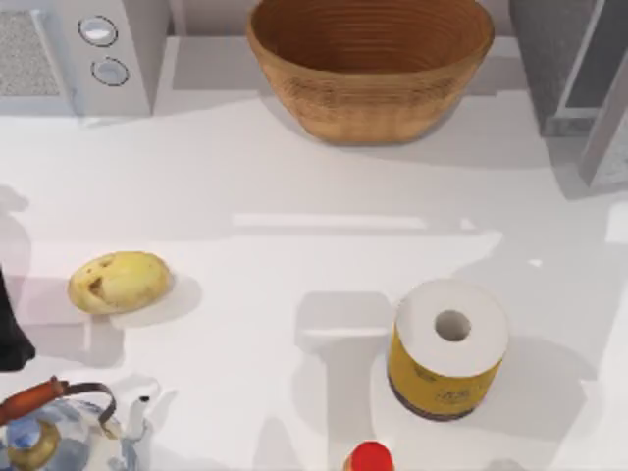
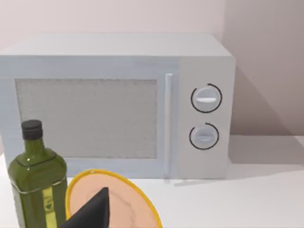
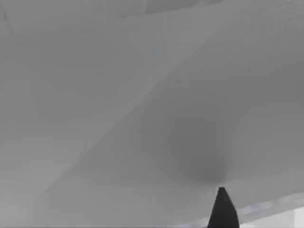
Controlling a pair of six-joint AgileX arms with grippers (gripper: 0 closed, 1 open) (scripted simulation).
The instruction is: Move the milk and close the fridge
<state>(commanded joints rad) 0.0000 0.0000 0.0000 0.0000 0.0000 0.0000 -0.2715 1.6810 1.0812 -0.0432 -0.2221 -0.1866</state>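
The large dark-grey fridge (image 1: 569,59) sits at the counter's far right corner, and its pale silvery door panel (image 1: 603,118) stands angled out from the body, so I judge the door not yet closed. The small blue-and-white milk carton is nowhere on the counter that I can find, so whether it has been moved I cannot judge; it may be in my right gripper or in the fridge, but that is only a guess.

From above, the white counter (image 1: 294,245) carries a woven brown wicker basket (image 1: 371,64) at the far edge, a yellow potato (image 1: 119,282) toward the left edge, a white paper roll in a yellow wrapper (image 1: 448,348) right of centre, a blue-and-white kettle with a wooden handle (image 1: 59,432) at the near left corner, and a small red cap (image 1: 371,457) at the near edge.

My left wrist camera adds what the top view lacks: the whole front of the light-grey microwave with two round knobs (image 2: 114,104), a green glass bottle with a black cap (image 2: 35,180) and a yellow-rimmed pinkish plate (image 2: 123,199). My right wrist camera faces a plain grey surface, probably the fridge.

A dark finger (image 2: 92,211) of the left gripper and one tip (image 3: 222,209) of the right show, but I cannot tell whether either pair is apart or together.
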